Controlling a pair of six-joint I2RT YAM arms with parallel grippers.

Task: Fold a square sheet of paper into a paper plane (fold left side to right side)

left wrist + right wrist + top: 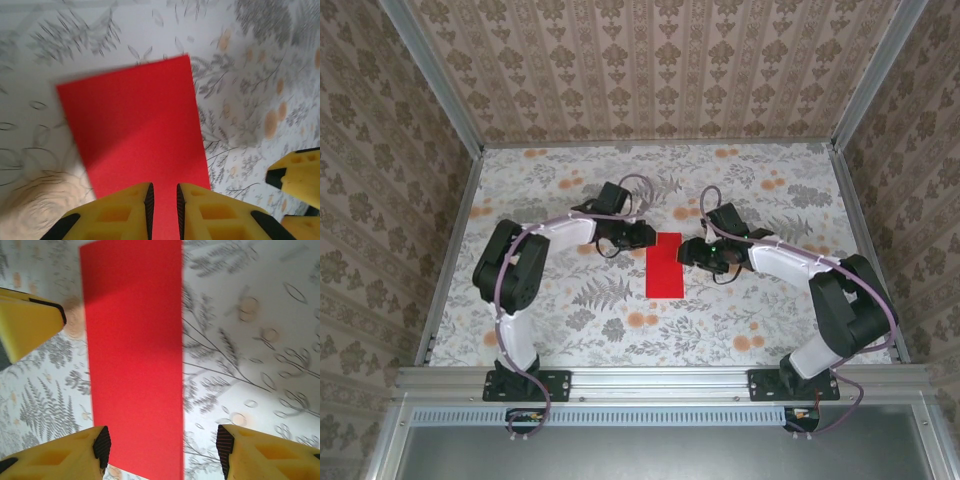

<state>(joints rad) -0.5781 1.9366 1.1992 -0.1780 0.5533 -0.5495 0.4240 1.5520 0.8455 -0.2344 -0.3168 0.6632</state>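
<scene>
A: The right gripper [164, 445] gapes wide, empty. The left gripper [165, 192] is nearly shut; whether it grips is unclear.

B: The paper [666, 266] lies folded on the table [620, 335] between them. If the left gripper drags its edge, the layers could slip, skewing the crease.

Damask-patterned beige walls [660, 60] enclose a table [570, 180] covered in grey-leaf, orange-flower cloth, framed by aluminium rails [660, 378].

bright even light; soft shadow crosses red paper [135, 125]; left-wrist view blurred.
</scene>
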